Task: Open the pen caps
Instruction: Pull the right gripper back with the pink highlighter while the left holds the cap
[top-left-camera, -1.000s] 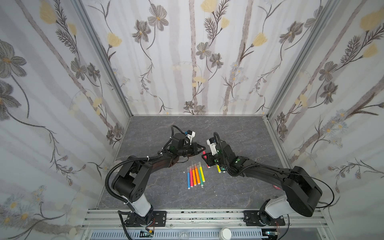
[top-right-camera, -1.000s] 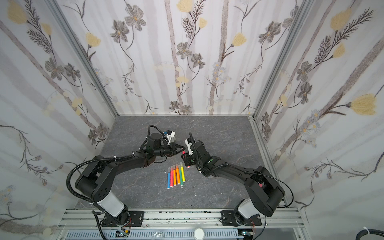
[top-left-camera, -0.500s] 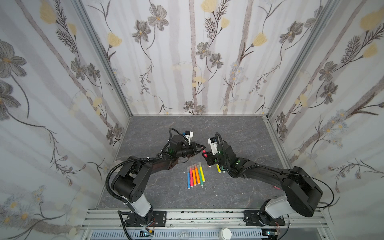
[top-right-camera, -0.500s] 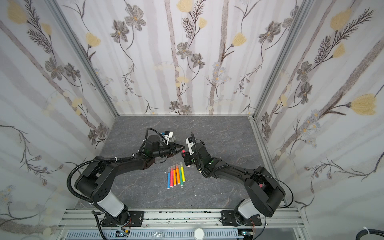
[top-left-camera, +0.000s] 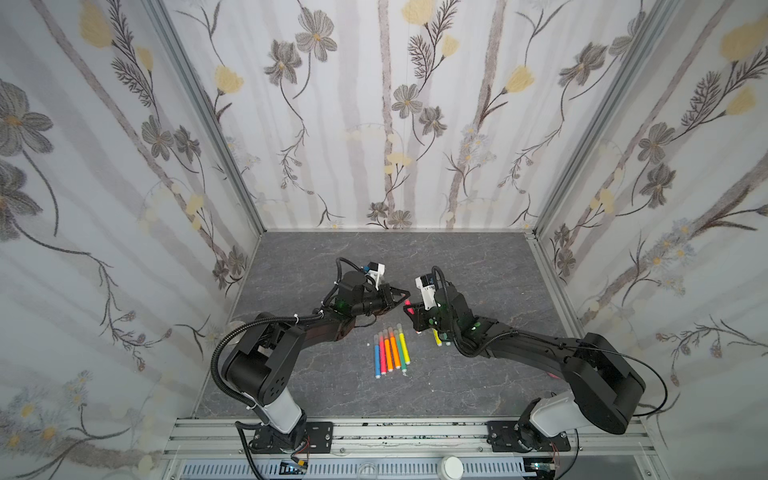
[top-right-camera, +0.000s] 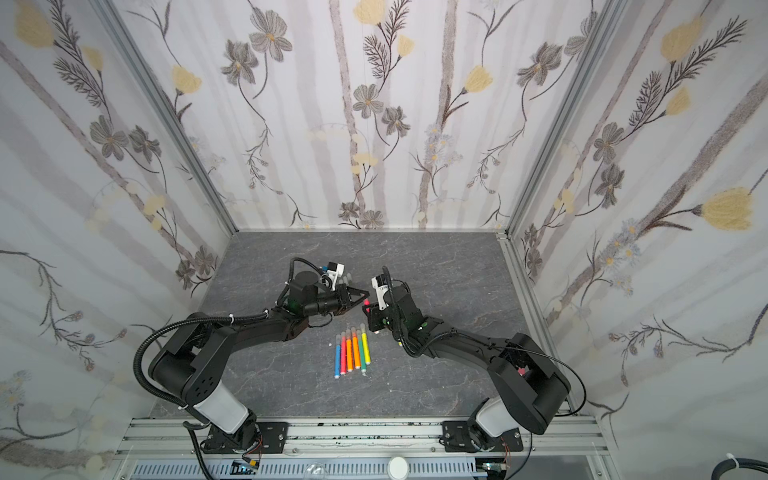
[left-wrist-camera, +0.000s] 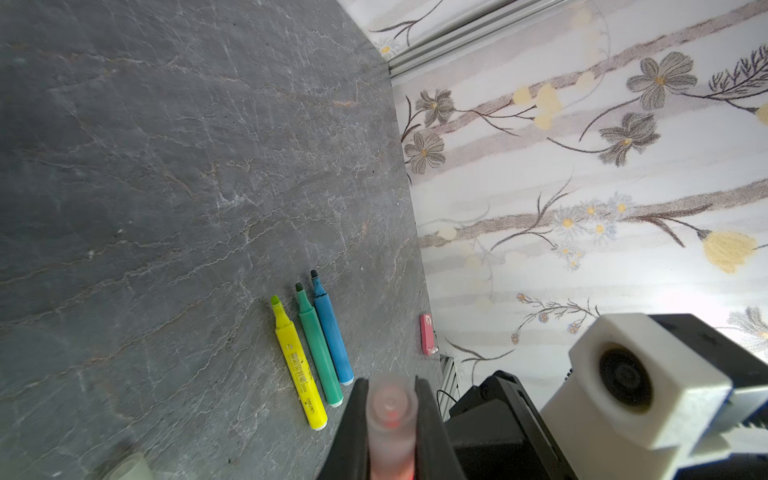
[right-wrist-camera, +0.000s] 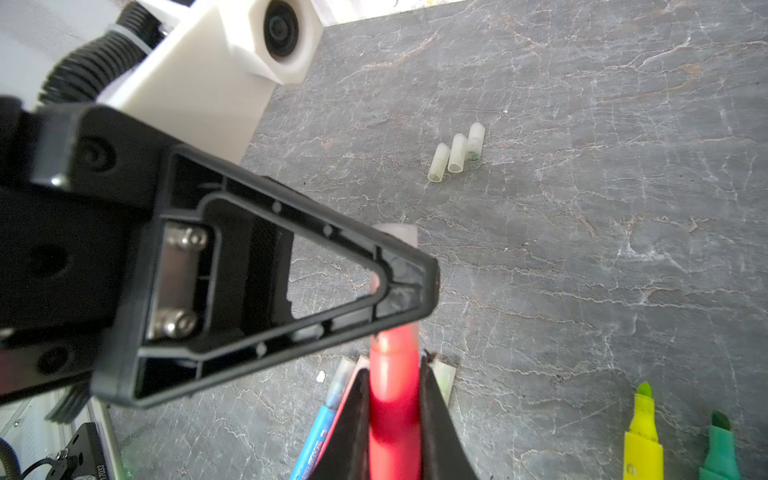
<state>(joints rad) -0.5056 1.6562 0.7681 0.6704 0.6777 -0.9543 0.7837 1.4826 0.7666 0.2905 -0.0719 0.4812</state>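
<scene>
Above the middle of the bench (top-left-camera: 457, 266), the left gripper (left-wrist-camera: 390, 399) pinched the cap (left-wrist-camera: 390, 411) of a pink pen (right-wrist-camera: 394, 374), and the right gripper (right-wrist-camera: 395, 395) clamped its barrel. The cap looked not yet off. Three loose caps (right-wrist-camera: 456, 153) lay toward the back edge, and three uncapped pens (left-wrist-camera: 316, 345) lay right of centre. Six capped pens (top-left-camera: 390, 351) awaited opening.

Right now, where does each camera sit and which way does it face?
Top views: high at the front, facing down at the table; both arms show.
Left wrist: on its arm, looking along the left gripper, shut on the cap; three open pens beyond.
Right wrist: on its arm, along the right gripper, shut on the red pen; three loose caps beyond.
Shared: both wrist views show the yellow pen.
</scene>
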